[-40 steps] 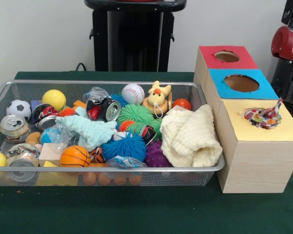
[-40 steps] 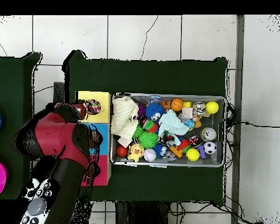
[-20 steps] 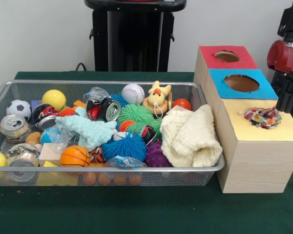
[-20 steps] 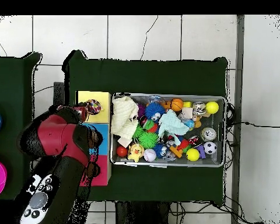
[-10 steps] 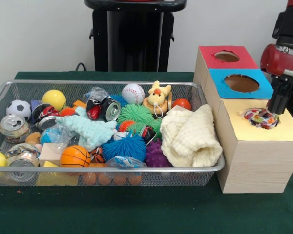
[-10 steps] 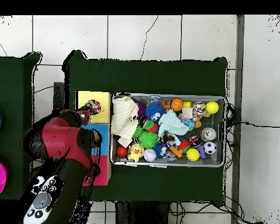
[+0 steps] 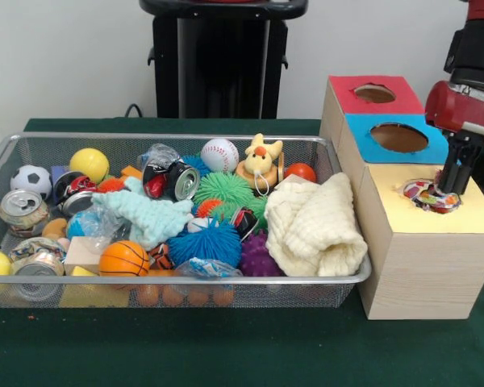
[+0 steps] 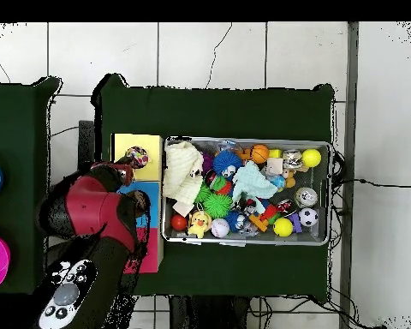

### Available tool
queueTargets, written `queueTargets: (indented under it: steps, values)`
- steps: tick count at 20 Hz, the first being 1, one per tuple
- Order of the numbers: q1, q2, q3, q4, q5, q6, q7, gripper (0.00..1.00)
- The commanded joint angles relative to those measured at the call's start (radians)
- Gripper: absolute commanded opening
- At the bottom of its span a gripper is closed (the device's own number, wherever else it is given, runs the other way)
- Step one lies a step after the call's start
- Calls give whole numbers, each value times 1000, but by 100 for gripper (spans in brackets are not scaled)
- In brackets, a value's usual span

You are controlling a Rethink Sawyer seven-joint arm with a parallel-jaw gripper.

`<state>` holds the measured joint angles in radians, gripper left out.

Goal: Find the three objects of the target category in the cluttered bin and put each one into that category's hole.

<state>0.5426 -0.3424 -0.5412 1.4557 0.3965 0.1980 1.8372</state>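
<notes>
The silver wire-mesh bin [image 7: 177, 138] is full of balls, cans and toys; it also shows in the overhead view [image 8: 243, 140]. One polka-dot cloth [image 7: 422, 194] sits bunched in the round hole of the yellow-topped box [image 7: 423, 258]. My gripper [image 7: 452, 184] is shut and empty. It points down at the cloth's right edge and touches it. In the overhead view the cloth [image 8: 136, 157] lies on the yellow top, with my red arm [image 8: 89, 214] beside it. No other polka-dot cloth shows in the bin.
The blue-topped box [image 7: 365, 133] and the red-topped box [image 7: 345, 94] stand behind the yellow one. A cream waffle cloth [image 7: 315, 226] fills the bin's right end and a mint fuzzy cloth [image 7: 149, 214] lies mid-left. The black pedestal [image 7: 222, 60] stands behind.
My gripper came in from the right over the yellow box and down onto the cloth. The cloth stood up out of the hole; now it sits lower and flatter in it.
</notes>
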Motion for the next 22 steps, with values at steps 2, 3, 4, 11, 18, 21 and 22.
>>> queueTargets:
  steps: [2,3,4,11,18,21,22]
  values:
    - [-30,87,134,92,49,-114,278,0]
    - [-35,83,138,94,43,-117,265,0]
    - [-26,87,118,86,40,-116,254,0]
    - [100,181,-87,57,120,-59,305,0]
    - [150,206,-199,60,158,0,290,0]
    - [132,198,-164,70,158,-50,269,0]
    - [127,195,-149,70,158,-66,264,0]
